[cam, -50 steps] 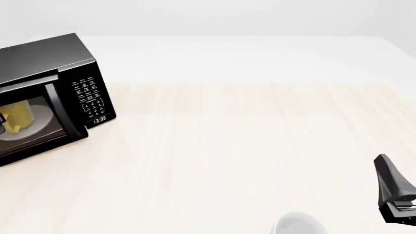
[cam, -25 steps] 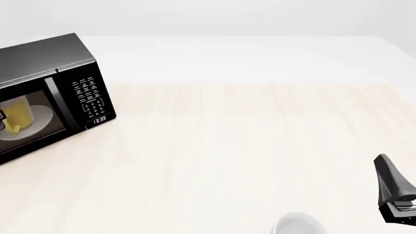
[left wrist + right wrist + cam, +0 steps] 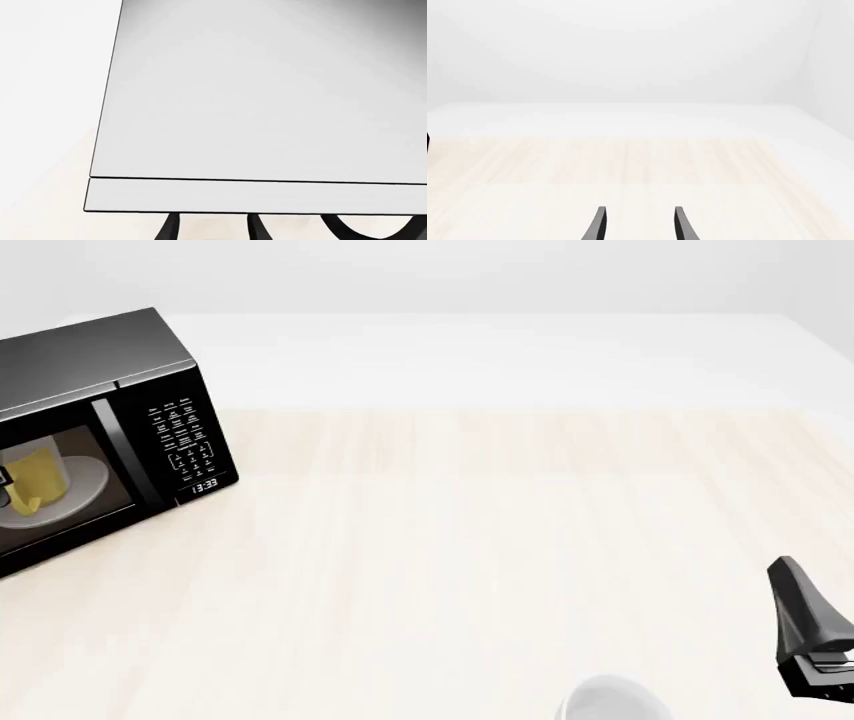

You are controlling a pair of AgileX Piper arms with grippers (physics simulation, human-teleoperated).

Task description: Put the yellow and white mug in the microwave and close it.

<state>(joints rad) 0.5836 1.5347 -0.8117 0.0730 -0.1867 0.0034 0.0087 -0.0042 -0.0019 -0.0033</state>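
Observation:
The black microwave (image 3: 114, 430) stands at the table's far left with its door flush against the body. Through the door's window I see the yellow and white mug (image 3: 38, 478) upright on the white turntable plate (image 3: 83, 485). In the left wrist view a glossy grey face of the microwave (image 3: 267, 100) fills the picture, and my left gripper (image 3: 213, 229) is right up against it, fingers apart with nothing between them. The tip of the left gripper just shows at the front view's left edge. Low at the right edge, far from the microwave, my right gripper (image 3: 790, 585) (image 3: 639, 225) is open and empty.
A plain white rounded cup (image 3: 611, 703) sits at the front edge, left of the right gripper. The light wooden table (image 3: 507, 520) stretches between it and the microwave. The keypad panel with a lit clock (image 3: 203, 485) faces the table's middle.
The microwave door swung from slightly ajar to flush shut. The right gripper, the white cup and the mug have not moved.

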